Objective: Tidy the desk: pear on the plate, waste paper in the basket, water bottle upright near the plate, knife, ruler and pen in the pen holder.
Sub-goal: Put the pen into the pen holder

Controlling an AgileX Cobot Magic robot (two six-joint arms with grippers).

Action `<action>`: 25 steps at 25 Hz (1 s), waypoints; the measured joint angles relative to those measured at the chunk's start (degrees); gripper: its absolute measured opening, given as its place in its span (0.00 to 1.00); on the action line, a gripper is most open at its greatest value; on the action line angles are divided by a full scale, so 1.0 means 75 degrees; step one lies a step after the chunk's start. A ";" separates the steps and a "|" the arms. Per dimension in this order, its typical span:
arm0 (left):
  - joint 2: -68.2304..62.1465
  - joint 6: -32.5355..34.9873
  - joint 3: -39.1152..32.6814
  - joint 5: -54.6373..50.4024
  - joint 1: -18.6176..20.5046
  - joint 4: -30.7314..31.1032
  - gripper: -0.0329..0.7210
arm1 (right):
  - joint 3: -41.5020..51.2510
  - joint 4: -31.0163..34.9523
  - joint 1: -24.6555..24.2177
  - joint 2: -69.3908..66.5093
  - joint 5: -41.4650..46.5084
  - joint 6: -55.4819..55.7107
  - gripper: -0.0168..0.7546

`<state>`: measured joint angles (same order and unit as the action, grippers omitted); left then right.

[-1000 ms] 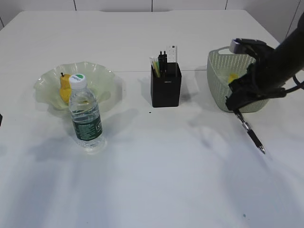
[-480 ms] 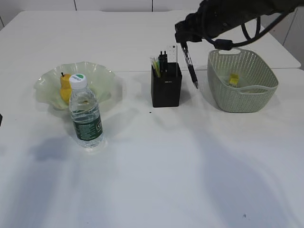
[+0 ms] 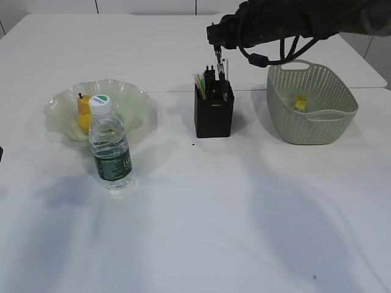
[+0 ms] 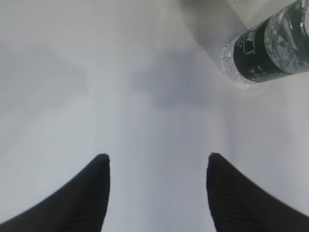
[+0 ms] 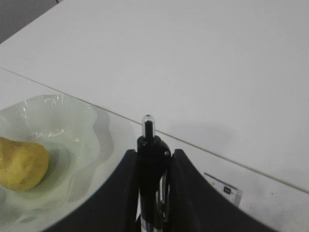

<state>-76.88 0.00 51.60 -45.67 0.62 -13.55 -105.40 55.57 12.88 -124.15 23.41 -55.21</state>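
My left gripper (image 4: 157,193) is hanging idle over bare desk (image 4: 96,72), its jaws spread wide apart and touching nothing, because its share of the tidying looks done. At its one o'clock the water bottle (image 4: 270,46) is standing upright, just beside the plate (image 3: 131,104), which is cradling the pear (image 3: 84,112) at the bottle's eleven o'clock. Toward the middle, the pen holder (image 3: 213,113) is keeping the ruler (image 3: 222,68) and other slim items upright. My right gripper (image 5: 153,193) is pinching the pen (image 5: 151,159) vertically, jaws clamped on its barrel, directly above the holder, so I judge the pen is going in tip-first. At the holder's three o'clock, the basket (image 3: 317,125) is containing the waste paper (image 3: 300,101).
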 joint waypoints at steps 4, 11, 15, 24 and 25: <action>0.0000 0.0000 0.0000 0.0000 0.0000 0.0000 0.64 | -0.0505 0.0905 0.0000 -0.0404 -0.0079 -0.0812 0.21; 0.0000 0.0000 0.0000 0.0000 0.0000 0.0000 0.64 | -0.0768 0.1519 0.0000 -0.0750 -0.0286 -0.1381 0.21; 0.0000 0.0000 0.0000 0.0000 0.0000 0.0000 0.64 | -0.0768 0.1589 0.0000 -0.1032 -0.0312 -0.1415 0.21; 0.0000 0.0000 0.0000 0.0000 0.0000 0.0000 0.64 | -0.0768 0.1587 0.0000 -0.1165 -0.0257 -0.1427 0.21; 0.0000 0.0000 0.0000 0.0000 0.0000 0.0000 0.64 | -0.0768 0.1587 0.0000 -0.1165 -0.0201 -0.1443 0.22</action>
<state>-76.88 0.00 51.60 -45.67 0.62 -13.55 -111.16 67.47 12.88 -132.88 21.91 -66.04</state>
